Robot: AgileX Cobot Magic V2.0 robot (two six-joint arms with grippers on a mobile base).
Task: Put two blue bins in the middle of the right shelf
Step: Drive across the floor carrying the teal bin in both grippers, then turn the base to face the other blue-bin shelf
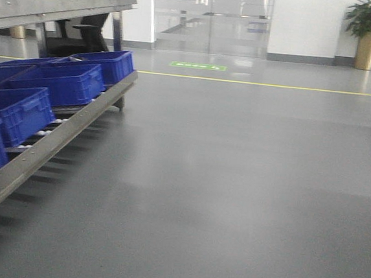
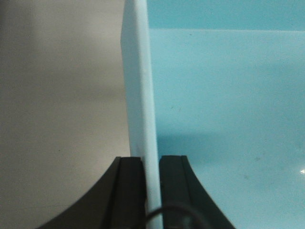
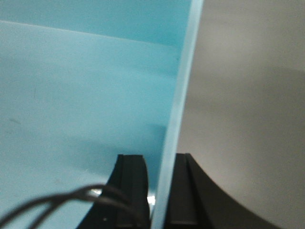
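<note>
pale blue bin [image 2: 228,119] pinched on both sides

your left gripper [image 2: 151,161] is clamped on the bin's left wall, one finger inside, one outside. your right gripper [image 3: 161,160] grips the opposite wall the same way. grey floor [image 2: 57,119] shows past each wall. out front, the steel rack [image 1: 56,134] stands on the left, with dark blue crates [image 1: 67,83] on its rollers.
</note>
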